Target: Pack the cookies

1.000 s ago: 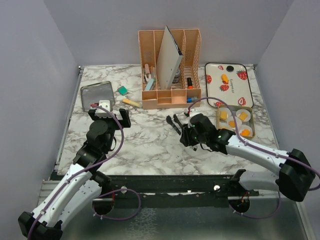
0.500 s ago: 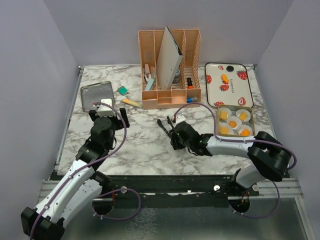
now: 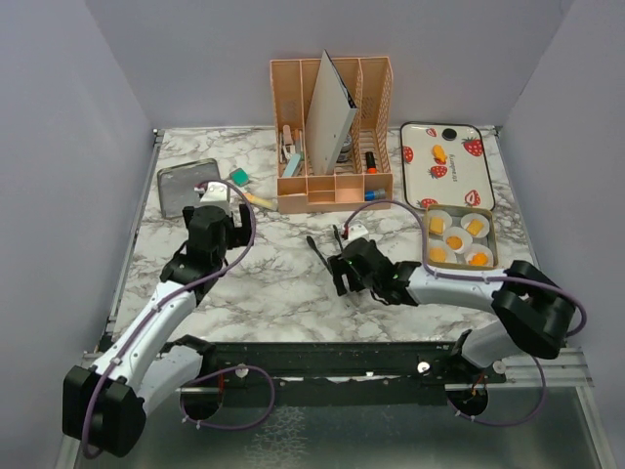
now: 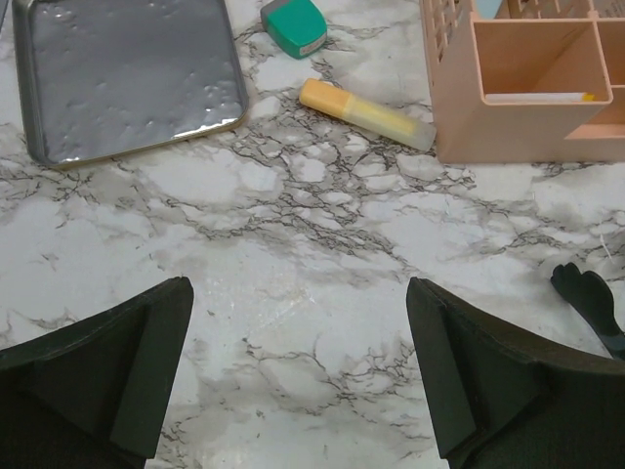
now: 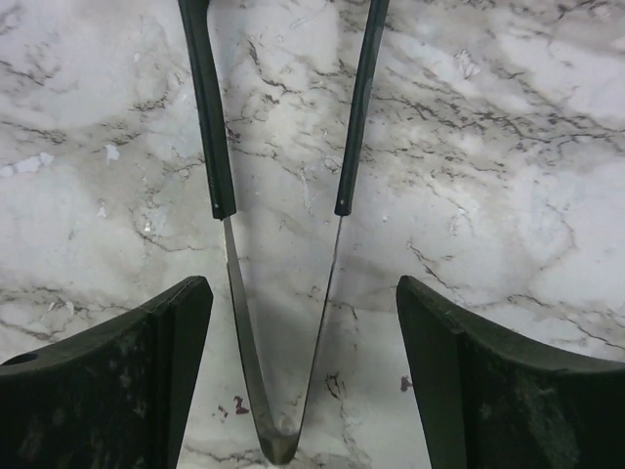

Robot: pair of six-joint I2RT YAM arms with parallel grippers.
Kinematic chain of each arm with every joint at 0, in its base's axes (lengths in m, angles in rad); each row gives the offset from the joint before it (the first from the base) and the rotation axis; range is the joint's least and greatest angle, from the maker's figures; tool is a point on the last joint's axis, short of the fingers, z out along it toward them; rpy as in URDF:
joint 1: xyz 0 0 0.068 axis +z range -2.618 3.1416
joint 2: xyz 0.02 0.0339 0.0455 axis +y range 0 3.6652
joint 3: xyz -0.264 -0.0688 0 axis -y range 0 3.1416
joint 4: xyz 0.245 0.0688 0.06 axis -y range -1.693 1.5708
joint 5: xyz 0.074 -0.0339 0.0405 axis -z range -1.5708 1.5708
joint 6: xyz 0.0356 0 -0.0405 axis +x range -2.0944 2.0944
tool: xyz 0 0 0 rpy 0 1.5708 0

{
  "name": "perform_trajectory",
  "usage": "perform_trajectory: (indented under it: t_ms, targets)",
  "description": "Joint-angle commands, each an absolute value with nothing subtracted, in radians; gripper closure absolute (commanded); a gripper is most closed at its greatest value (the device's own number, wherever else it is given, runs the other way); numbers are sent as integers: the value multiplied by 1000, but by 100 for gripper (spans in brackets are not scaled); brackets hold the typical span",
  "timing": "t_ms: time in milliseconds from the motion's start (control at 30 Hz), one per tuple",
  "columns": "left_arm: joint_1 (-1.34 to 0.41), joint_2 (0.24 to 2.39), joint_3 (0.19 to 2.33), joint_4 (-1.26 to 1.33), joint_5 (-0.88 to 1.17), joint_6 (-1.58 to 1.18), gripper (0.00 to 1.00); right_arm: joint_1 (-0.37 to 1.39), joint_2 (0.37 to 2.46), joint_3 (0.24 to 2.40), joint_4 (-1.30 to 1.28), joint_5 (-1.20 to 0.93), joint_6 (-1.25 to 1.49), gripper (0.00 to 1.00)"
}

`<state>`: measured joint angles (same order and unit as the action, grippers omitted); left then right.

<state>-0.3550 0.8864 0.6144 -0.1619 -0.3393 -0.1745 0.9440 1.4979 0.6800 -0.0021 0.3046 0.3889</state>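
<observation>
my left claw (image 4: 298, 303): released, above bench (image 4: 322, 225)
my right claw (image 5: 301, 313): released, straddling tongs (image 5: 207, 127)
cookies (image 3: 455, 241): tin (image 3: 495, 246), centre right

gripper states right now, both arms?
left gripper: open, empty.
right gripper: open; tongs lie loose between its jaws, not gripped.

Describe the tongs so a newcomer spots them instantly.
Start at the pink desk organizer; on the marble table in front lie the tongs, at the right tool. Only V-shaped thing there: steel hinge, two black-sleeved arms.
</observation>
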Motion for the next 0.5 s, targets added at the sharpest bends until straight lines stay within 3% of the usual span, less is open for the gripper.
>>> perform_trajectory:
  t_ms: [0,133,400,467]
  targets:
    - [-292,999,706,-202,-220,-218,1,952,1349,671,-101,366,414,14]
    - [-254,1181,821,-270,-198,-276,1,952,1178,639,-137,432,401,0]
    - [-230,1425,1062,-376,-312,-266,1,951,947,509,-69,643,370,0]
    - [-215,1428,1062,-337,-366,-274,6,951,897,471,-39,658,378,0]
